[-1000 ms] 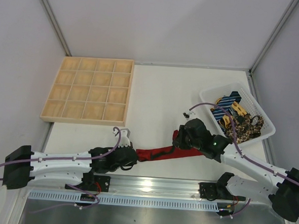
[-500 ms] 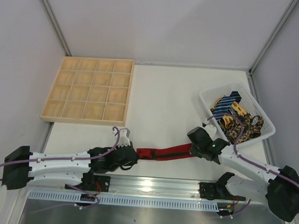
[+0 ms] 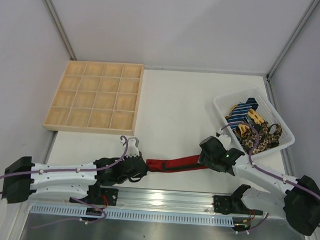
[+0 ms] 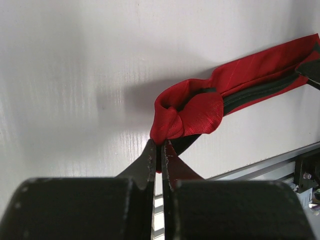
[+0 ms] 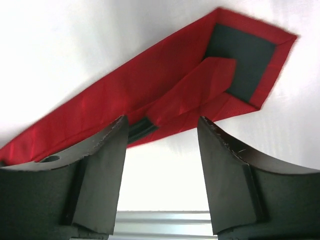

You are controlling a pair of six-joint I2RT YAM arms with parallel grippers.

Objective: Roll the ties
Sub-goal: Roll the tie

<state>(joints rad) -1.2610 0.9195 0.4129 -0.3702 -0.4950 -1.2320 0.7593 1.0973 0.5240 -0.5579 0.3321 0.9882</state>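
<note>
Overhead first: red tie (image 3: 173, 164) stretched flat across the near part of the white table (image 3: 172, 104), between the two arms. Left gripper (image 3: 141, 166) clamped on its left end; right gripper (image 3: 205, 155) over its right end. Far left, a wooden compartment tray (image 3: 94, 97). Far right, a white basket (image 3: 222, 105) holding more ties (image 3: 252, 125): navy striped, mustard and brown-black speckled.

Next, left wrist: black fingers (image 4: 149, 162) pressed together, pinching a bunched fold at the end of the red tie (image 4: 192, 107), dark lining showing, the rest trailing away to the upper right.

Lastly, right wrist: jaws spread apart, gripping nothing, fingers (image 5: 107, 150) just above the pointed end of the red tie (image 5: 150, 75), underside up with its dark lining visible
</note>
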